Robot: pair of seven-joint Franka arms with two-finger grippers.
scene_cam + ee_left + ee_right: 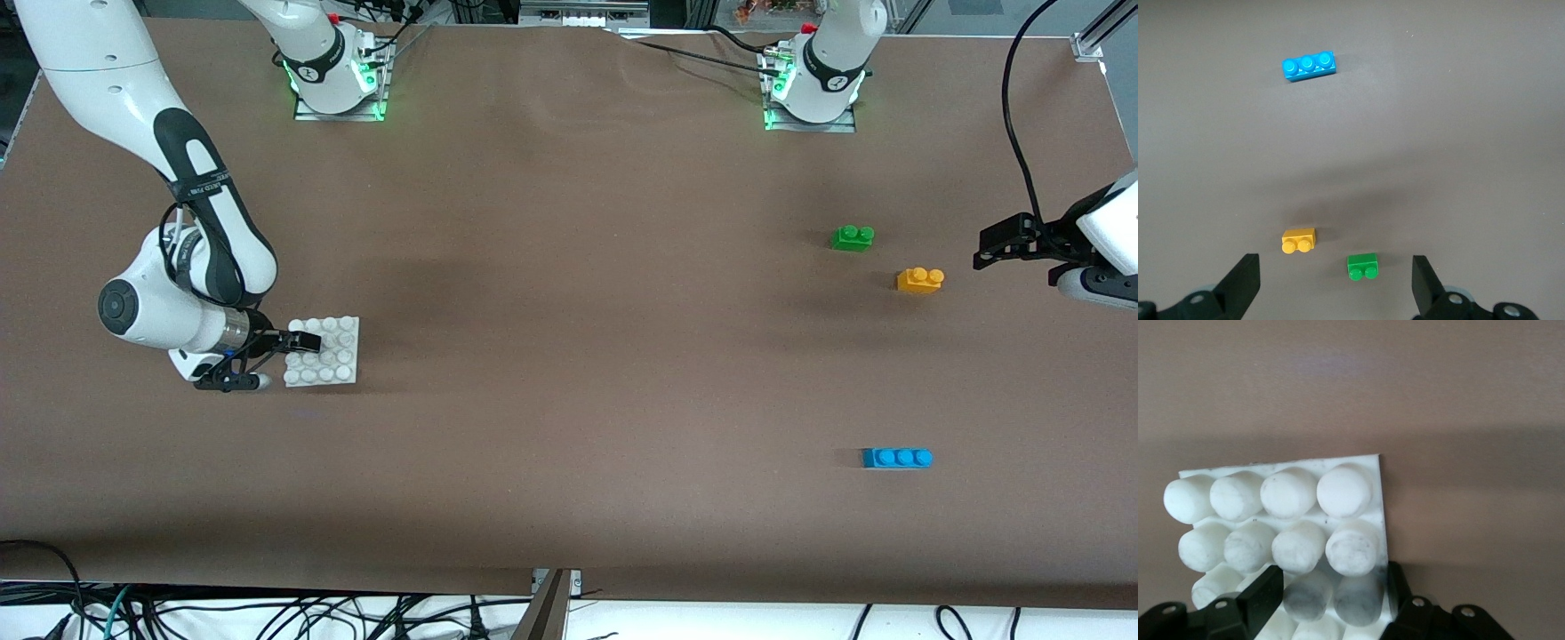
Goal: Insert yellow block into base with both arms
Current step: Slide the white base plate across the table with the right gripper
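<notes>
- The table (pixel 569 356) is covered in plain brown; both arm bases stand along its edge farthest from the front camera.
- The right arm (pixel 178 178) bends down steeply from its base, forearm folded low, wrist turned so its hand points almost straight down at the tabletop.
- The left arm (pixel 1107 240) is mostly cut off by the frame edge; only its wrist and hand show, held high above the table, pointing straight down at its own end, waiting.
- The base (pixel 324 351) lies flat toward the right arm's end of the table.
- The right gripper (pixel 298 341) is at the base's edge, fingers closed around studs of its outer rows; in the right wrist view the lowest studs are partly hidden by the fingers (pixel 1261 597).
- The left gripper (pixel 982 252) hangs with its jaws spread wide, holding nothing.
- The blue brick (pixel 897 458) lies nearest the front camera.
- The yellow block (pixel 920 280) sits on the table toward the left arm's end, near the left gripper, untouched.
- The green brick (pixel 853 237) sits just beside it, slightly farther from the camera.
</notes>
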